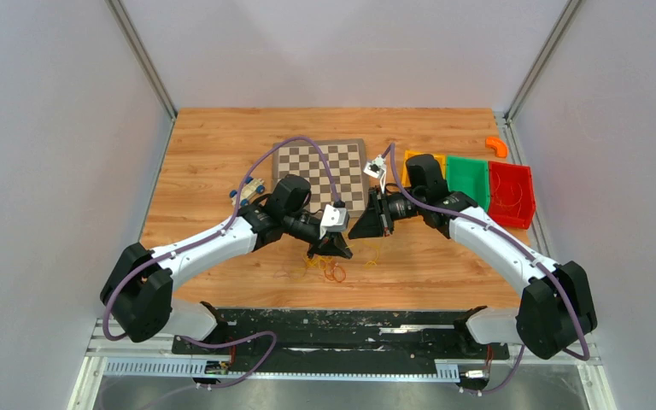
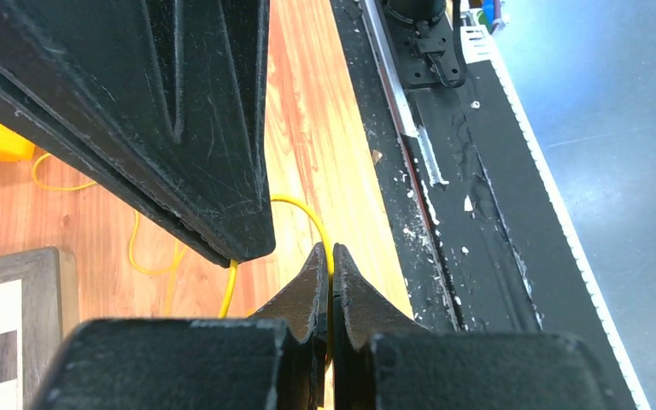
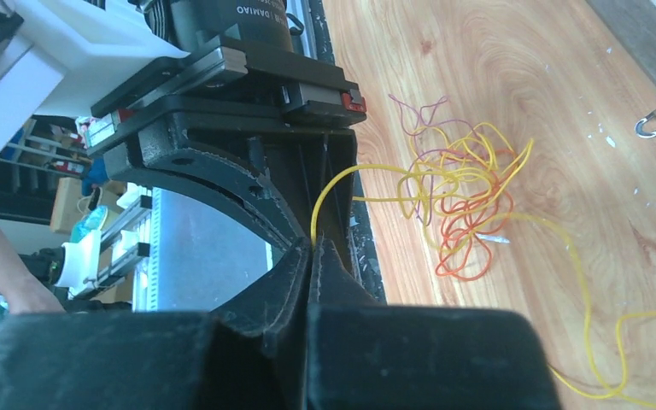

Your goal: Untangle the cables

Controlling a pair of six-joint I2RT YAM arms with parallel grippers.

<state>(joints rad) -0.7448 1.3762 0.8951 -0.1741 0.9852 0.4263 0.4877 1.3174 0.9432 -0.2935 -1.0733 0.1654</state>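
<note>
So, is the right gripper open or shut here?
Shut. In the right wrist view the right gripper has its fingertips pressed together, with a yellow cable pinched between them.

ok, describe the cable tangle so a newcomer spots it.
On the wooden table, find the chessboard, then move toward the near edge. The cable tangle sits there: hair-thin yellow, orange and red loops, unlike the thick purple hoses.

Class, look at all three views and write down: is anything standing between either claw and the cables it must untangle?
Nothing visible is. The left claw and the right claw are each shut on a yellow cable, their tips close together. The tangle lies on the table nearby, with nothing over it.
</note>
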